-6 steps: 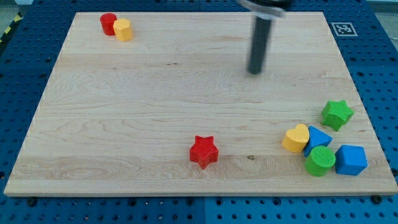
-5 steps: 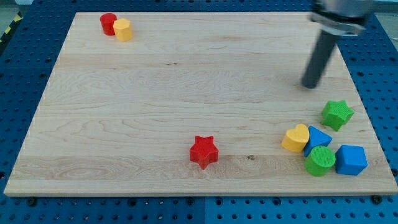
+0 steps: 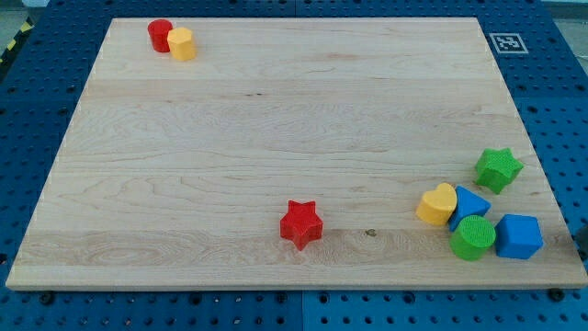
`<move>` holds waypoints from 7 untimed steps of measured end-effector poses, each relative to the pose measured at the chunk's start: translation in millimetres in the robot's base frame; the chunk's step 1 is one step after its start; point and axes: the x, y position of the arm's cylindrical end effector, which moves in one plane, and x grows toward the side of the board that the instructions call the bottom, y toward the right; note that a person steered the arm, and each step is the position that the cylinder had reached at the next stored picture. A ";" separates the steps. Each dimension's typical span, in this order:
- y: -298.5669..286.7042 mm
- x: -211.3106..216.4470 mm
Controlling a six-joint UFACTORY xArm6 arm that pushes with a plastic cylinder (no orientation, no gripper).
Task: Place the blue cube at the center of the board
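The blue cube (image 3: pixel 519 236) sits near the surface's (image 3: pixel 276 138) 4 o'clock corner, at the outer edge of a tight cluster. A green cylinder (image 3: pixel 473 238) touches it at its 9 o'clock side; a second blue block (image 3: pixel 471 203), its shape partly hidden, lies at its 10 o'clock, with a yellow heart (image 3: pixel 438 204) beyond and a green star (image 3: pixel 499 169) at 12 o'clock, apart. A red star (image 3: pixel 301 224) stands alone toward 6 o'clock of the surface; a red cylinder (image 3: pixel 160 35) and a yellow block (image 3: pixel 182 43) touch each other near 11 o'clock.

The robot has no hand, only a rod, and its tip cannot clearly be seen; a dark sliver at the view's right edge may belong to it.

The cube looks small, rigid and light, likely to slide readily on smooth wood but to spin if struck off-centre. Contact should probably be on its 4 o'clock face, squarely, driving toward 10 o'clock; the cylinder and blue block stand in that path.
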 end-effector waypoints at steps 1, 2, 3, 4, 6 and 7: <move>-25.2 2.9; -51.5 5.5; -51.8 5.6; -55.9 3.9; -93.1 2.3; -111.6 2.2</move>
